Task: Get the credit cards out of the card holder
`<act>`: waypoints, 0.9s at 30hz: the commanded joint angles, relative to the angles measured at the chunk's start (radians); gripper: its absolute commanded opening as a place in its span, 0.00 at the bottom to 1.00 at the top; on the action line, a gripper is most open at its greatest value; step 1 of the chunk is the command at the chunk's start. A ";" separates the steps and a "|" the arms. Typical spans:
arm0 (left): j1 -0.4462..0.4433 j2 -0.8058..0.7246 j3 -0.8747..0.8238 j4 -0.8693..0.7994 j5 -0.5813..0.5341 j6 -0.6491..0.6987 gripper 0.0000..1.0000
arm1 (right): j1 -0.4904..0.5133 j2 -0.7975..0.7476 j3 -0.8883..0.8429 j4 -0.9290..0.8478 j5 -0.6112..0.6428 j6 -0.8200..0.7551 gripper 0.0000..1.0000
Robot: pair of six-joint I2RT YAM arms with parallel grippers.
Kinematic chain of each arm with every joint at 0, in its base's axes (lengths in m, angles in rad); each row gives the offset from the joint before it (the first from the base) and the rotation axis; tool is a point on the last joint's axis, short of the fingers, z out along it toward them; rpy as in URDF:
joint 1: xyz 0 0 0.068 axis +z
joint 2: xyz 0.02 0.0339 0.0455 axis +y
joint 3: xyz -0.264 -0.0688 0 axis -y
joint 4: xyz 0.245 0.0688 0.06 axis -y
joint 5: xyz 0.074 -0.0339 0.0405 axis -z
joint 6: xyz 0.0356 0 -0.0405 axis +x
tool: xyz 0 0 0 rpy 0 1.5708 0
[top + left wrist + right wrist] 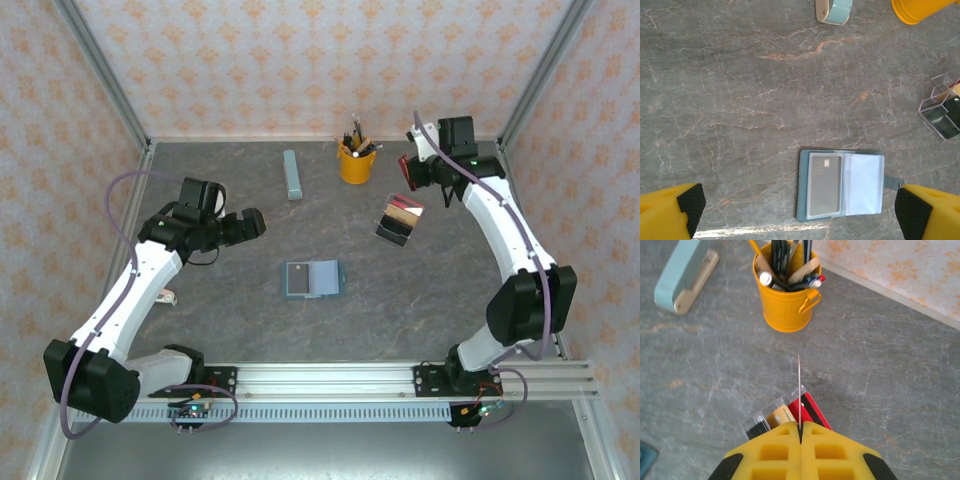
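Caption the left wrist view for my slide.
Open left gripper above the open card holder, one grey card in a pocket.

Place: robot lab test cell
Walls: patterned panels (pixel 320 60), 12 o'clock, between aluminium posts (pixel 100 70)
Surface: marble-look tabletop (pixel 400 300)
Rig: arms (pixel 510 230) bolted to rail (pixel 330 378), 6 o'clock

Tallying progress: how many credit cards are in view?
5: a grey card in the card holder's left pocket; a held card in the shut right gripper; a tan card, red card and dark card in the clear tray. More may be hidden beneath.
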 commanded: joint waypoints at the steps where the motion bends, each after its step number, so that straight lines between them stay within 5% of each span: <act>1: 0.009 -0.023 0.004 -0.033 -0.023 0.031 1.00 | -0.018 0.047 0.054 -0.087 -0.018 -0.189 0.00; 9: 0.009 -0.008 0.002 -0.026 -0.006 0.034 1.00 | -0.040 0.152 0.063 -0.136 -0.019 -0.378 0.00; 27: 0.009 0.021 0.001 -0.025 0.007 0.043 1.00 | -0.049 0.360 0.218 -0.253 -0.049 -0.500 0.00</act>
